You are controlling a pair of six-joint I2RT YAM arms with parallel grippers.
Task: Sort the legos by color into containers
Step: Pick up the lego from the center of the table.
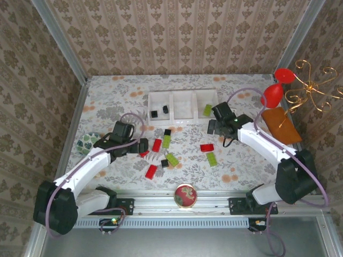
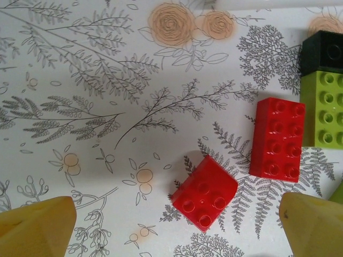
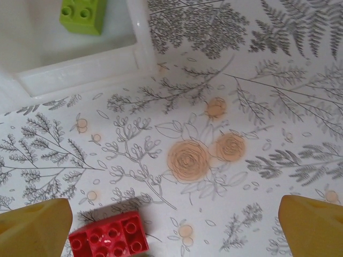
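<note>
We worked in a robot test cell dressed as a home: damask-papered panels (image 1: 177, 37) in aluminium framing (image 1: 59, 40), a floral-clothed desk (image 1: 112, 96), a slotted mounting rail (image 1: 214, 206).

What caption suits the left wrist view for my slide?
Open left gripper over a square red brick, a longer red brick beside it.

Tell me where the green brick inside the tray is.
In the top view, the green brick lies alone in the tray's right compartment, near the right arm.

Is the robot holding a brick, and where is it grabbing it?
Nothing is held. The left tool is open over a small red plastic brick; the right tool is open too.
</note>
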